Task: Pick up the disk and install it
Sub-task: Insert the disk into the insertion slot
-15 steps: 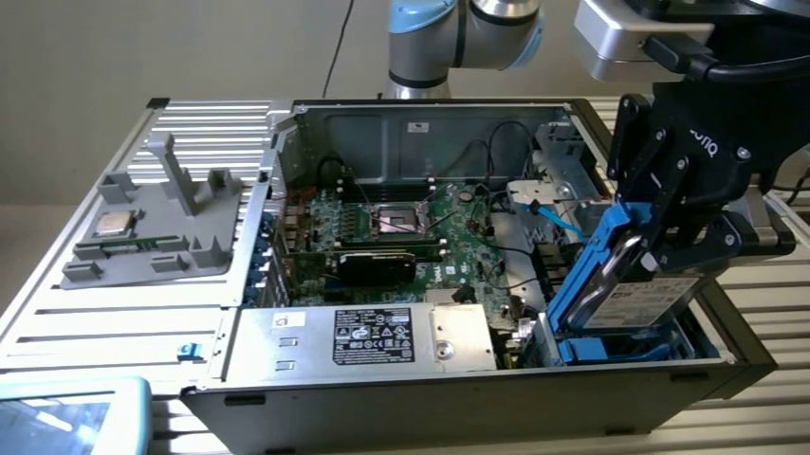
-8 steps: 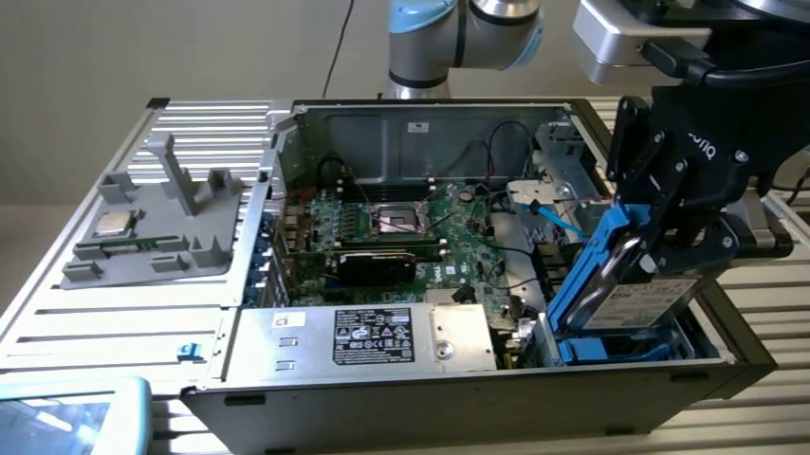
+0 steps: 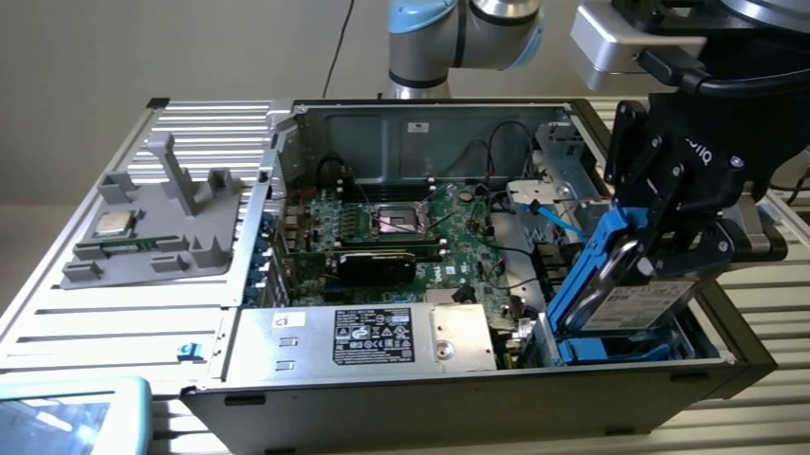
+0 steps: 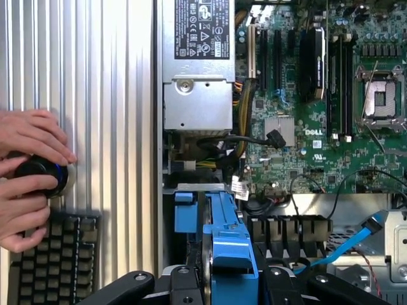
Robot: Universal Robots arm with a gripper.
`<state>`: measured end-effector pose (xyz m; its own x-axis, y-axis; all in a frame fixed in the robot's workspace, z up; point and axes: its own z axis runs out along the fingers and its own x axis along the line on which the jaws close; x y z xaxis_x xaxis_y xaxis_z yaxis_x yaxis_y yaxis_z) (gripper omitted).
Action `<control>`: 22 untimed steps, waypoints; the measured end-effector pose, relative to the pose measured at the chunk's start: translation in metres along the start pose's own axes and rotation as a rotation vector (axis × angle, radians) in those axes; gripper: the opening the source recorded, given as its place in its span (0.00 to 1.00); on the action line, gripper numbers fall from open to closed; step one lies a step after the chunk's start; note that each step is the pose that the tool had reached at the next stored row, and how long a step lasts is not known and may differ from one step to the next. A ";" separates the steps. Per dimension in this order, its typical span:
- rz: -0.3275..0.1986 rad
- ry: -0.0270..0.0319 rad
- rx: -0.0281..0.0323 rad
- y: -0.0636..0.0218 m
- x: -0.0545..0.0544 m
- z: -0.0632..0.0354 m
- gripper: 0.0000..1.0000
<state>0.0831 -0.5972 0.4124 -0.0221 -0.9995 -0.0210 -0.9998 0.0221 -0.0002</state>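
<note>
One black tool (image 3: 661, 248) grips one disk (image 3: 636, 305), a flat grey rectangle with a white label in a smooth blue plastic frame. It stands upright in the open metal computer case's (image 3: 418, 408) corner bay. Two hands (image 4: 32, 135) cup one round black knob (image 4: 38, 175).

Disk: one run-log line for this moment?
gripper: shut on disk | disk: on edge at blue bay | seated: cannot tell

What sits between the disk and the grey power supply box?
A bundle of black and yellow cables lies between the disk and the grey box, seen in the wrist view.
</note>
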 end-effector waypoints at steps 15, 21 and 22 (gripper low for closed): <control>0.000 -0.0008 -0.0002 -0.0002 0.000 0.0047 0.37; 0.000 -0.0008 -0.0002 -0.0002 0.000 0.0048 0.37; 0.000 -0.0008 -0.0002 -0.0002 0.000 0.0048 0.37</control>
<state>0.0833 -0.5973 0.4076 -0.0221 -0.9995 -0.0217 -0.9998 0.0221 0.0000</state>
